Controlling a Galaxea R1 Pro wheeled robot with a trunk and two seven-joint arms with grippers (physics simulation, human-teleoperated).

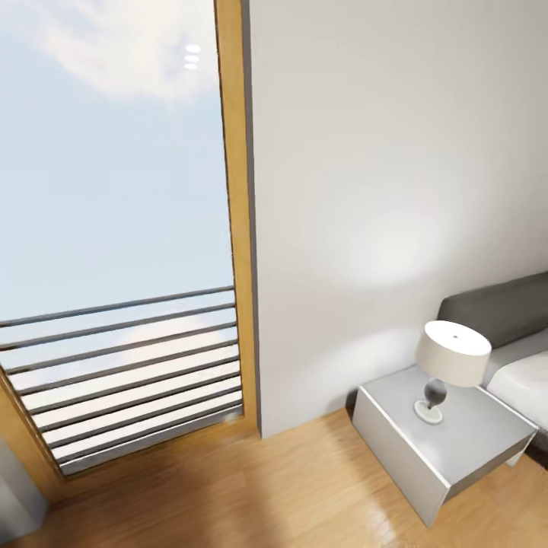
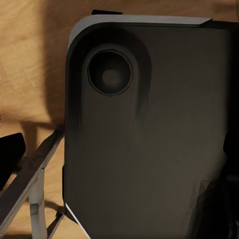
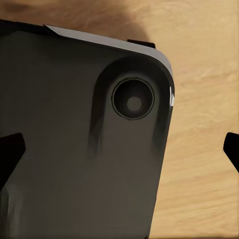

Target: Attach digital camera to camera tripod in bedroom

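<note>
The digital camera is out of view. I am in the bedroom, with its light wood floor (image 1: 251,495) and a grey-white wall (image 1: 396,190). My left gripper (image 2: 119,149) hangs open over the robot's own dark base panel (image 2: 149,139), one black fingertip (image 2: 10,154) showing at the edge. Thin silver bars (image 2: 30,174) cross the floor beside that panel; I cannot tell whether they belong to the camera tripod. My right gripper (image 3: 119,149) is open too, its fingertips (image 3: 10,149) wide apart above the same dark base (image 3: 74,124), holding nothing.
A tall window (image 1: 114,228) with a wooden frame and horizontal rails is on the left. At the right stands a white nightstand (image 1: 457,449) with a table lamp (image 1: 449,365), and a grey bed (image 1: 517,350) behind it. Open wood floor lies in front.
</note>
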